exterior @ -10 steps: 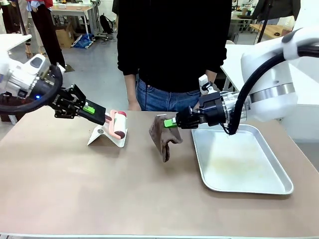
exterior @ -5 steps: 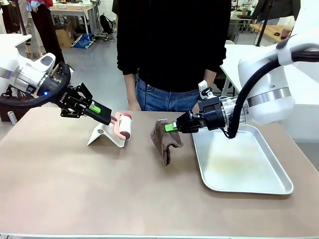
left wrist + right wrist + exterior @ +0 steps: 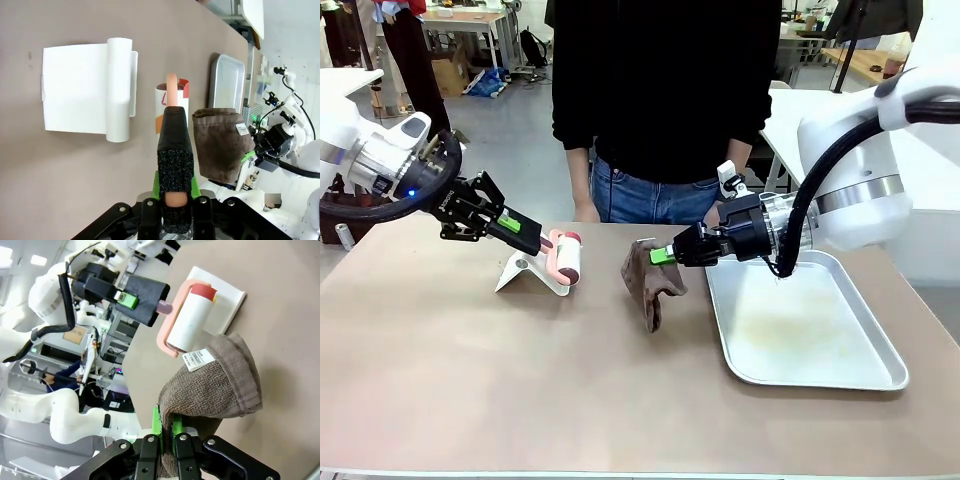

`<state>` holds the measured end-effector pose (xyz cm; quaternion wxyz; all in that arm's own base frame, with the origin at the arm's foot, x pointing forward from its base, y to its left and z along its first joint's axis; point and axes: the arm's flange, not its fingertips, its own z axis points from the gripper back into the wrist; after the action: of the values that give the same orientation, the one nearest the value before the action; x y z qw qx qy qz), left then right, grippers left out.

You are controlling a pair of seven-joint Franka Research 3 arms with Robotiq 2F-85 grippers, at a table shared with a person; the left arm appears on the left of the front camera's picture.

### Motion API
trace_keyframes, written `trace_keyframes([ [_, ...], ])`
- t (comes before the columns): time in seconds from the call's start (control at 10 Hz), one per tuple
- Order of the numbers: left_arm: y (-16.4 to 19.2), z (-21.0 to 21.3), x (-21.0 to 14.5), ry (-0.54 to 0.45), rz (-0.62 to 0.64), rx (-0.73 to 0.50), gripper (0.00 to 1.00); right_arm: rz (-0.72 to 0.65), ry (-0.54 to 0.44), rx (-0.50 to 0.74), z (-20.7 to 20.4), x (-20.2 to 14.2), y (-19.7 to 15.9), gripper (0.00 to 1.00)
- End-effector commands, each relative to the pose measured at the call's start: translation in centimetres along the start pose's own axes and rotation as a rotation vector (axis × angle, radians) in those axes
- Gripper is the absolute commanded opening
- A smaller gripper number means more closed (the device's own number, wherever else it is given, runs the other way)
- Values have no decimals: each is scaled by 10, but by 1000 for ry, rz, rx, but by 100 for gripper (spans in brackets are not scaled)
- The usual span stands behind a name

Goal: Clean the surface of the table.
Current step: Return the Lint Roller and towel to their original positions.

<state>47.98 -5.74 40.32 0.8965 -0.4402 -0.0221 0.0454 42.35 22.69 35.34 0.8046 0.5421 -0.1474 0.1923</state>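
The beige-brown table [image 3: 520,380] spans the front view. My left gripper [image 3: 532,238] is shut on the pink handle of a lint roller [image 3: 565,257], whose white roll hangs just over a white folded stand [image 3: 525,272]. In the left wrist view the roller [image 3: 171,102] points away from my left gripper [image 3: 175,117], with the stand [image 3: 85,95] beside it. My right gripper [image 3: 660,254] is shut on a brown cloth [image 3: 650,283] that droops onto the table near the middle. The right wrist view shows the cloth [image 3: 215,385] bunched in my right gripper [image 3: 167,425].
A shiny silver tray [image 3: 800,330] lies on the table at the right, close to the cloth. A person in a black top stands at the far edge, one hand [image 3: 588,212] near the table. The front left of the table is bare.
My left arm has shifted a little right, tilting the roller down towards the stand. My right gripper with the cloth has sunk slightly.
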Motion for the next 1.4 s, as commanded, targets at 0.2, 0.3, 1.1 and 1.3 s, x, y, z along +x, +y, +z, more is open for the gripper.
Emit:
trace_keyframes([
  [0.2, -5, 1, 4, 49, -26, 73, 22, -22, -80, -41, -15, 1, -37, 9],
  [0.3, -12, -1, 8, 44, -30, 94, 22, -11, -83, -49, -16, -3, -41, 9],
  [1.1, -44, -29, 52, 49, -62, 230, 22, 84, -209, 6, -30, -18, -58, 9],
  [1.3, -43, -32, 53, 39, -59, 257, 22, -8, -189, -41, -32, -15, -64, 9],
])
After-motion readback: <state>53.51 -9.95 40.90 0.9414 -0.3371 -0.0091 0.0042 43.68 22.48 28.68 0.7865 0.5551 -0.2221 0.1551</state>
